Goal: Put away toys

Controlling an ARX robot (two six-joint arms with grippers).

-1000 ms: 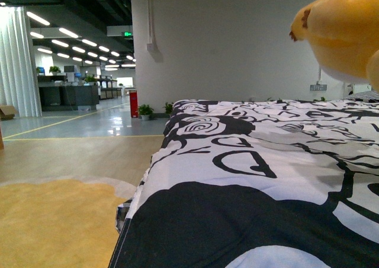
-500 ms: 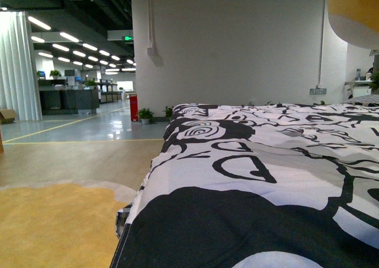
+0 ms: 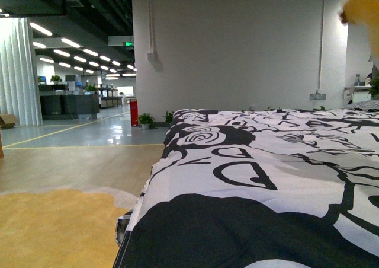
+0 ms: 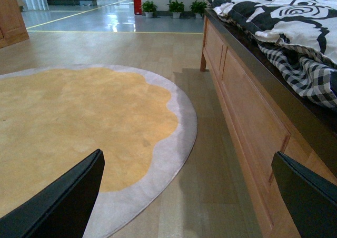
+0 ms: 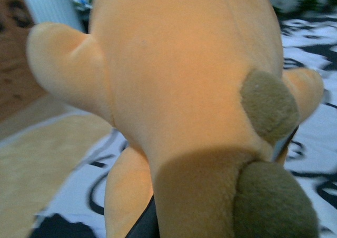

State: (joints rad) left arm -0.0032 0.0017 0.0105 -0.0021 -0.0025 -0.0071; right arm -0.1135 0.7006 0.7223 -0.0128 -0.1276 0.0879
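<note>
The orange-yellow plush toy fills the right wrist view, with stubby limbs and olive-brown patches. My right gripper is shut on it and is almost fully hidden behind it; only a dark finger edge shows. In the front view a small blurred part of the plush toy shows at the top right, high above the bed. My left gripper is open and empty, low over the wooden floor between the rug and the bed frame.
A bed with a black-and-white patterned cover fills the front view's lower right. Its wooden frame stands beside my left gripper. A round yellow rug with a grey border lies on the floor. A white wall rises behind the bed.
The plush toy has moved up and to the right in the front view; only a small blurred piece now shows at the top right corner.
</note>
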